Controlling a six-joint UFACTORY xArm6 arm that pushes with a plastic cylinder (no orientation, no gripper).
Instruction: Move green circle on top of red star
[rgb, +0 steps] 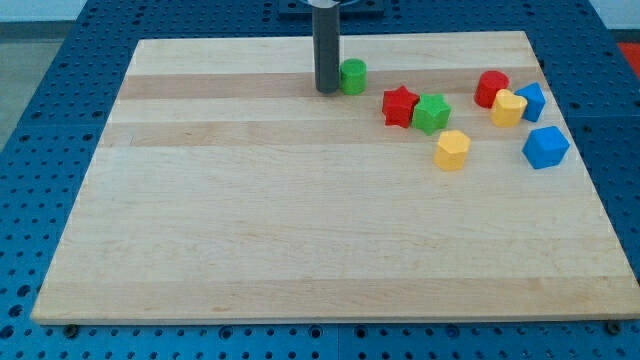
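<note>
Your tip (327, 90) — the lower end of a plain dark rod, so there are no jaws to be wide, narrow or holding anything — stands on the wooden board (300, 230) touching, or all but touching, the green circle (352, 76) on that block's side toward the view's left; taking the green circle as landmark, everything else is placed from it. The red star (400, 106) lies near it toward the view's right and a little toward the view's bottom, with bare board between the two; a green block (432, 113), shape not clear, sits against the red star on the side away from the green circle; a yellow block (452, 150) lies further toward the view's bottom right. Well apart toward the view's right stands a cluster: a red block (490, 88), a second yellow block (508, 108) and a blue block (531, 101) packed together, and a second blue block (545, 147) below them.

The step in hand appears to be the push of the green circle toward the red star — still some way short. To do it well, keep your tip squarely behind the block's centre; a round block will likely roll off an off-centre contact; aim to bring it up on the red star's top side, and slow down near it so the star and its green neighbour are not shoved.

No brand, label or writing can be read anywhere in the view.
</note>
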